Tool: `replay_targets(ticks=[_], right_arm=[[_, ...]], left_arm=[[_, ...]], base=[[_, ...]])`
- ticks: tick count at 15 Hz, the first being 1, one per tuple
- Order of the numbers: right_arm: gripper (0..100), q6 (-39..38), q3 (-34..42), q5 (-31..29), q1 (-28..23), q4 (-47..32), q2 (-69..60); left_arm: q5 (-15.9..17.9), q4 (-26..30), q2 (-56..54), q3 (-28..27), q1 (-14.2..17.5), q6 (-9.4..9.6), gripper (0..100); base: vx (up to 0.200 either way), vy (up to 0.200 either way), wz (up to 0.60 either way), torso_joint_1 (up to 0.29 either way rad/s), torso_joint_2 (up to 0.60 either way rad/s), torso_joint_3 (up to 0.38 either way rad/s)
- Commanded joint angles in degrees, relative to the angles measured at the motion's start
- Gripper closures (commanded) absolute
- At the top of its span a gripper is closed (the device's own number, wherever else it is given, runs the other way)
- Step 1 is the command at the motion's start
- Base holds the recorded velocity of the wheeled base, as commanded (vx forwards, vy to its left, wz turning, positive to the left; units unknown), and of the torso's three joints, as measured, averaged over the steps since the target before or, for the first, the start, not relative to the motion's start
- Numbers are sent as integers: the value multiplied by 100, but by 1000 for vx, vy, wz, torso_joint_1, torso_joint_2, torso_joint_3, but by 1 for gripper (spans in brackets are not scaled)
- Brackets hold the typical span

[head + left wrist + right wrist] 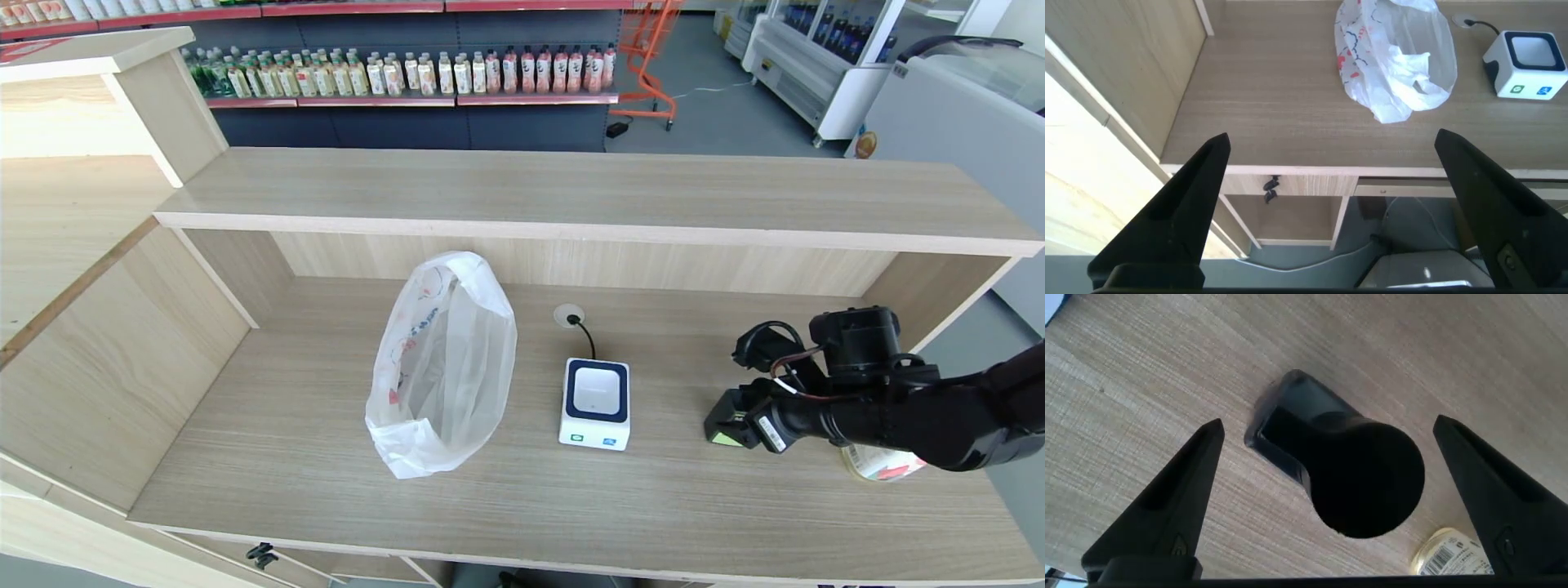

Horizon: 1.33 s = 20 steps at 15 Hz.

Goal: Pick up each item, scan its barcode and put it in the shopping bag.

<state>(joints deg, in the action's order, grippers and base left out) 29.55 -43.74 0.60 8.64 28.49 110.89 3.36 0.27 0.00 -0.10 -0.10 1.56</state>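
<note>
A translucent white shopping bag [441,363] [1396,57] stands open on the wooden counter, left of the middle. To its right sits a small white scanner [596,400] [1523,61] with a dark-framed window. My right gripper [729,418] [1329,429] hangs open just above a black item [1347,465] with a round dark top, one finger on each side of it. A pale jar [882,465] [1445,551] with a barcode stands to its right, partly under my right arm. My left gripper [1333,143] is open and holds nothing, off the counter's front edge.
The counter [571,498] has a raised shelf along the back and a side wall on the left. The scanner's cable runs into a hole [569,314] behind it. Bare counter lies in front of the bag and the scanner.
</note>
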Motion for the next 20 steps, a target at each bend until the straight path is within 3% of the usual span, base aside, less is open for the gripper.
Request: replay_targets(ticks=[1,7,8,15,17,20], right_arm=[[0,-2,-152,134,85,-1,249],[0,77,-267,274,287,368,522],[100,139,-258,283,287,421,531],[100,200,-188,239,243,561,12],[100,235,560,230,32,772,-1174],[100,1677,1764,265,-407,1229,-2695]], left_arm=[[6,0,9,1,1,2,0],[6,0,9,1,1,2,0],[6,0,9,1,1,2,0],[-2,0,9,1,1,2,0],[-2,0,9,1,1,2,0],[-2,0,9,1,1,2,0]], base=[[0,0,0,0,0,0],[0,0,0,0,0,0],[0,0,0,0,0,0],[0,0,0,0,0,0],[0,0,0,0,0,0],[0,0,0,0,0,0]])
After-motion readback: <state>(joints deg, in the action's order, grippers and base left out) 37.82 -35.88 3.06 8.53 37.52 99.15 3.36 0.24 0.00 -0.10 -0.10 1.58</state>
